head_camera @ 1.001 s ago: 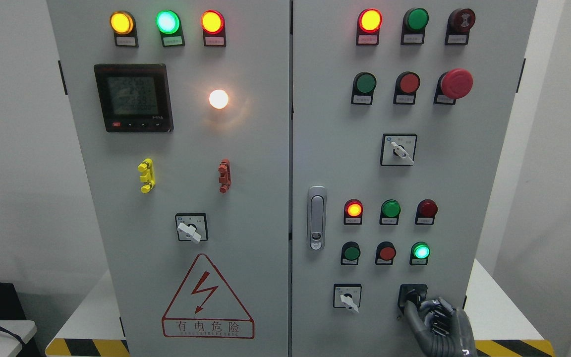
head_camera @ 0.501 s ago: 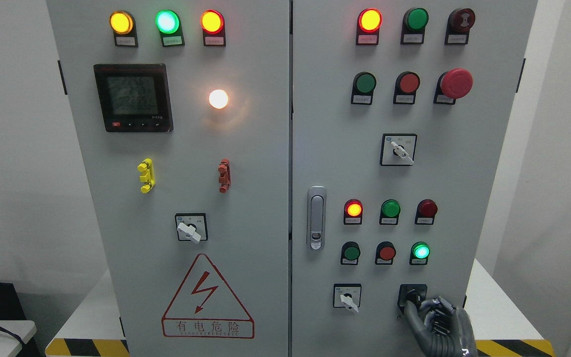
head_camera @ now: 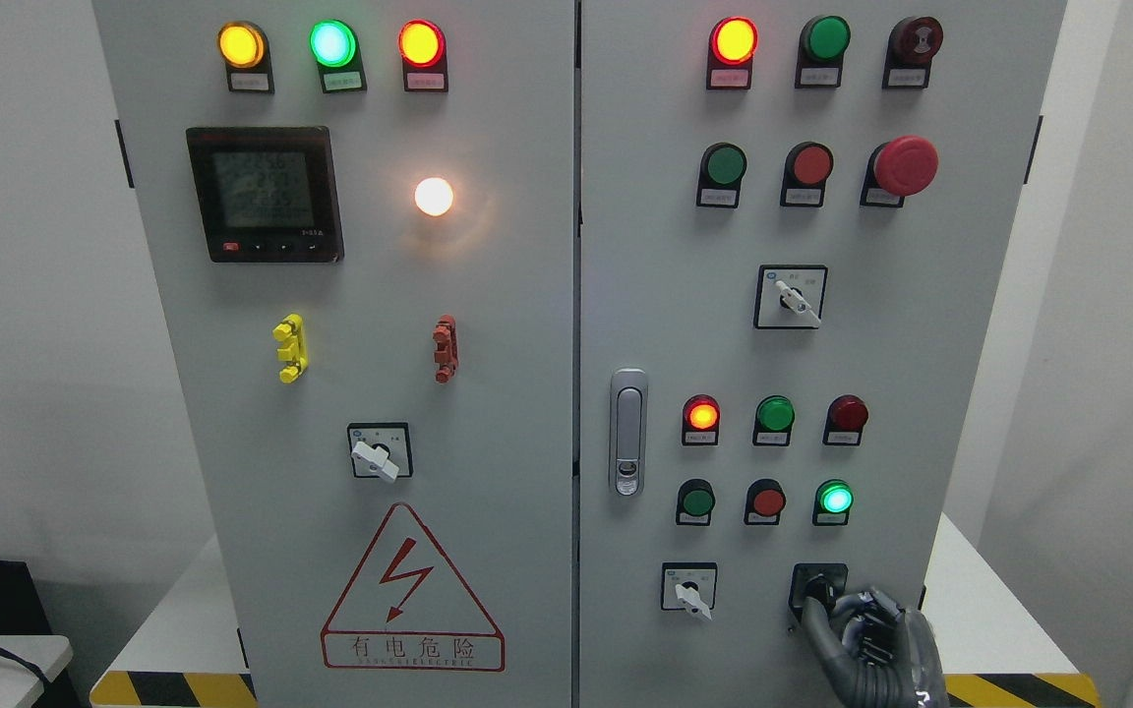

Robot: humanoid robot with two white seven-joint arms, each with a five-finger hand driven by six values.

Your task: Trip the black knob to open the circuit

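Observation:
The black knob (head_camera: 815, 587) sits in a black square plate at the lower right of the grey cabinet's right door (head_camera: 665, 295). My right hand (head_camera: 857, 629), dark grey, comes up from the bottom edge right of the middle. Its thumb and curled fingers close around the knob, hiding most of it. The left arm does not show.
A white selector switch (head_camera: 689, 590) lies just left of the black knob. Above them are a lit green lamp (head_camera: 835, 499), red and green buttons, and a metal door latch (head_camera: 628, 433). The cabinet stands on a white table with hazard striping (head_camera: 1014, 688).
None beyond a very slight shift of my right hand's fingers on the knob; the lamps stay the same.

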